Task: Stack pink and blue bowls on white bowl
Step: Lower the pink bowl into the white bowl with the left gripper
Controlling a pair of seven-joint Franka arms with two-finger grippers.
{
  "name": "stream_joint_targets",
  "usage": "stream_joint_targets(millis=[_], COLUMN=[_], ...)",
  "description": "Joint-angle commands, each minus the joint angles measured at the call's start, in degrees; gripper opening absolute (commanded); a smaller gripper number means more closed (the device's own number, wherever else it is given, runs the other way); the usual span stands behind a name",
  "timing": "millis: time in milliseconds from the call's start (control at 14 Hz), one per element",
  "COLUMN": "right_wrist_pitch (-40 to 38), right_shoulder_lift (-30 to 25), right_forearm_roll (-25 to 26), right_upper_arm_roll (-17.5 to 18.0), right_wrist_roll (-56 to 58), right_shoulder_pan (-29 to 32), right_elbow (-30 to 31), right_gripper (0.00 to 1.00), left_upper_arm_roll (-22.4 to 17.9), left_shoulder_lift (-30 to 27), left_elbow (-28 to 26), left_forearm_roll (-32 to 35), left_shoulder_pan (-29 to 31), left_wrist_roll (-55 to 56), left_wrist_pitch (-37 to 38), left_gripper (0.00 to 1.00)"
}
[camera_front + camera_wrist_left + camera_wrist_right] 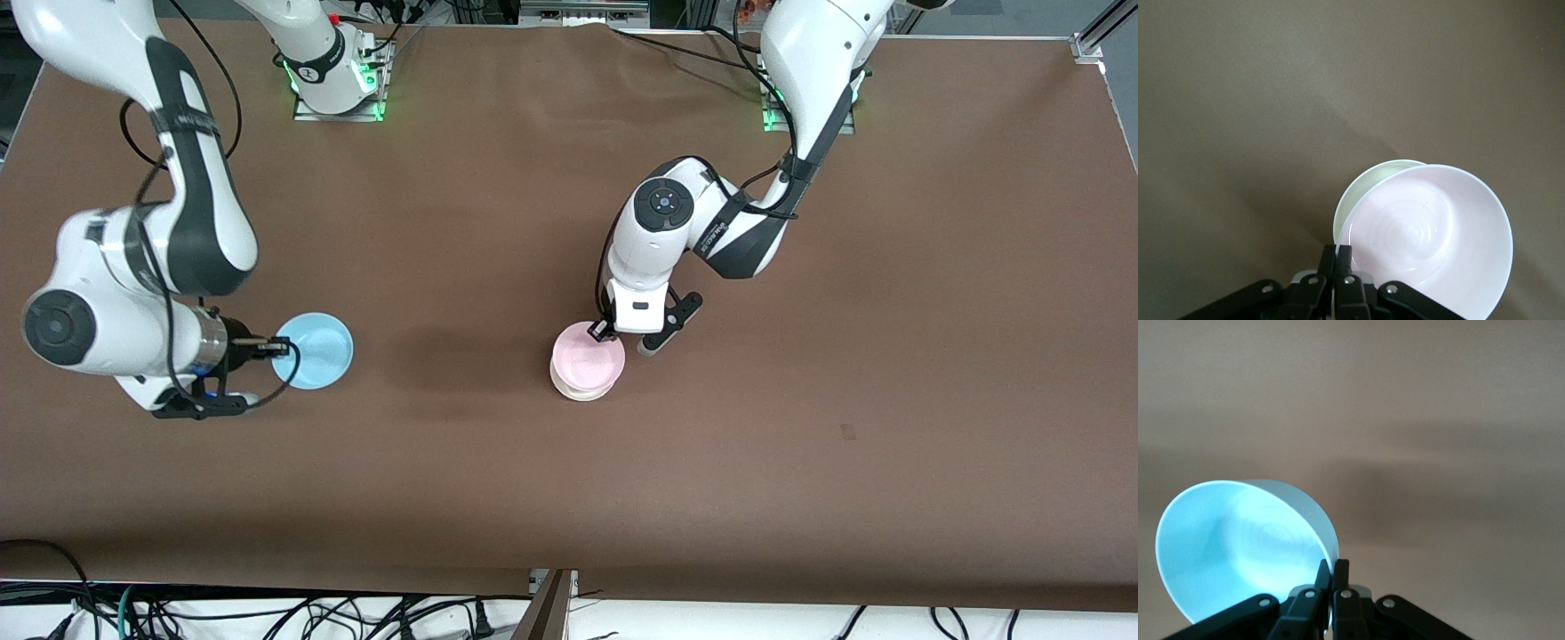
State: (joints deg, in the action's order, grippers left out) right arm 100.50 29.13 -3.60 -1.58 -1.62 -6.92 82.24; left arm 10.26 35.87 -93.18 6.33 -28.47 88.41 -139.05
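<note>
The pale pink bowl [588,358] is held above the white bowl [580,390] near the table's middle, slightly offset. My left gripper [601,332] is shut on the pink bowl's rim. In the left wrist view the pink bowl [1431,240] covers most of the white bowl [1361,190], and my left gripper [1343,263] pinches the pink rim. My right gripper [277,348] is shut on the rim of the sky-blue bowl [316,349], toward the right arm's end of the table. In the right wrist view my right gripper [1332,577] clamps the blue bowl [1238,547], which looks tilted above the table.
The brown table [800,400] is bare around both bowls. Cables and a table edge run along the side nearest the front camera [551,596]. The arm bases stand at the table's farthest edge.
</note>
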Motion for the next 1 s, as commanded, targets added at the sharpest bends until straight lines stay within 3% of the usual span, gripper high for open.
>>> stream_joint_targets(millis=[0, 929], right_wrist_pitch=[-4.1, -4.2], right_shoulder_lift=[-5.0, -4.9], right_forearm_roll=[-0.4, -1.4], right_upper_arm_roll=[0.2, 0.3], right_wrist_roll=[0.2, -1.7], right_shoulder_pan=[0.1, -1.4], right_elbow=[0.6, 0.5], right_gripper=[0.0, 0.0], left_upper_arm_roll=[-1.0, -1.0], left_shoulder_lift=[0.5, 0.7], left_elbow=[1.8, 0.5], left_forearm_roll=[1.7, 2.4], left_shoulder_pan=[-1.3, -2.7], left_wrist_roll=[2.0, 4.6], left_wrist_pitch=[1.5, 1.0], left_gripper=[0.0, 0.0])
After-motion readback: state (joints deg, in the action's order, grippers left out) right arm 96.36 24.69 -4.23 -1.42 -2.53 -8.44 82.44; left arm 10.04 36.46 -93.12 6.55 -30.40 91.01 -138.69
